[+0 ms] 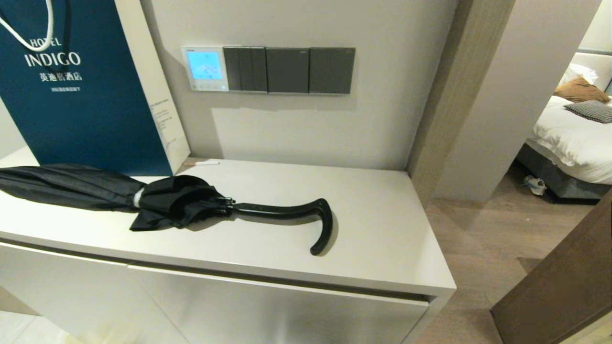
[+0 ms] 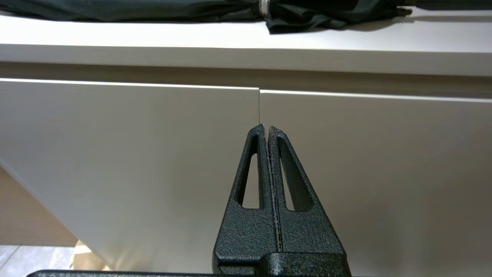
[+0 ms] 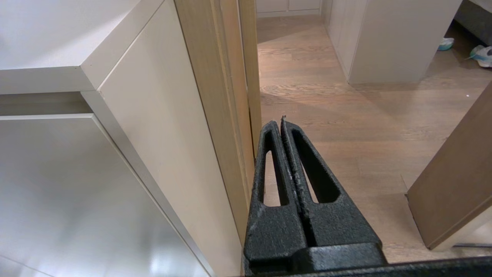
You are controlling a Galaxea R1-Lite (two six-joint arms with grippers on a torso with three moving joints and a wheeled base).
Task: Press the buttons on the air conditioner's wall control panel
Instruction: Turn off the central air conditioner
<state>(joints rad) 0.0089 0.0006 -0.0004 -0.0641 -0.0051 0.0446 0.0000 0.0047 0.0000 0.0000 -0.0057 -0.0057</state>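
The air conditioner's wall control panel (image 1: 205,68) is a small white thermostat on the wall above the cabinet, its screen lit light blue with digits. The buttons (image 1: 206,87) form a pale row along its lower edge. Neither gripper shows in the head view. My left gripper (image 2: 266,127) is shut and empty, low in front of the cabinet doors, below the top's front edge. My right gripper (image 3: 280,123) is shut and empty, low beside the cabinet's right end, over the wood floor.
Three dark grey switch plates (image 1: 289,70) sit right of the thermostat. A folded black umbrella (image 1: 158,198) with a curved handle lies across the white cabinet top (image 1: 382,229). A blue hotel bag (image 1: 76,91) stands at the back left, a pen (image 1: 203,163) beside it. A wood pillar (image 1: 454,95) flanks the right.
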